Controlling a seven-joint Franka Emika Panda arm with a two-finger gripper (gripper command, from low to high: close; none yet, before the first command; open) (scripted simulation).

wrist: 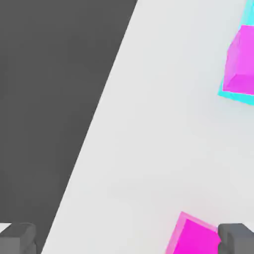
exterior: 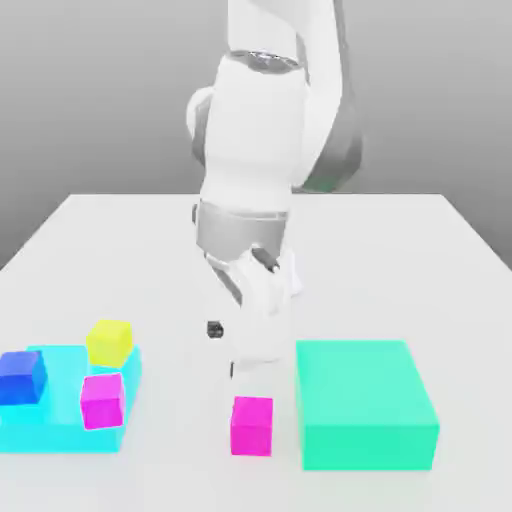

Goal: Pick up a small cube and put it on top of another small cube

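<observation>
In the exterior view, the gripper (exterior: 225,350) is above the pale table (exterior: 200,485), and the hot-pink cube (exterior: 252,426) sits on that table, just beside the teal block (exterior: 365,400) on its exterior view's left side. The violet-magenta cube (exterior: 103,400) is at the flat cyan block (exterior: 60,435), with the yellow cube (exterior: 110,342) and the blue cube (exterior: 21,377) near it; a lift should clear both before the stacking. The step in hand looks like lining up for the pick. In the hand view the fingers are spread wide with nothing between them gripped, and the hot-pink cube lies off-centre, partly behind one finger and turned against the jaws. Best to shift until it is centred, twist the wrist to square the pads with two opposite faces, then descend straight; coming down from here, that finger could strike its top.
</observation>
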